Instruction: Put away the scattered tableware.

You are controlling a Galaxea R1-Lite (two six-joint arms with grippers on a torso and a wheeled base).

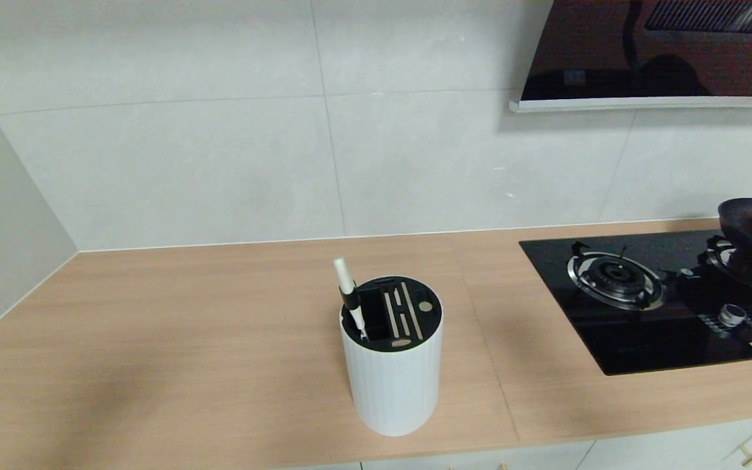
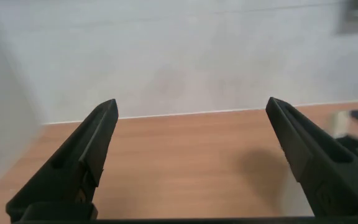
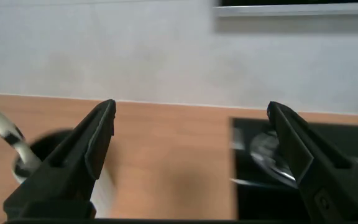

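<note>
Judging from how things lie, task looks nearly done: utensil (image 1: 348, 290) is slotted, tilted, in holder (image 1: 392, 365) on table (image 1: 187, 339), ahead of right hand (image 3: 191, 106). Right hand & left hand (image 2: 191, 106) are held wide open, nothing gripped.

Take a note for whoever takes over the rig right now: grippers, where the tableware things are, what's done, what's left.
Grippers: the left gripper has its jaws open and holds nothing, above the counter. The right gripper also has its jaws open and holds nothing, facing the holder and the stove.
Things: the white ribbed holder stands upright on the counter, left of the stove. One white-handled utensil leans in it.
Done: that utensil is stowed.
Left: probably look for further loose pieces. The holder's other slots look free.
</note>
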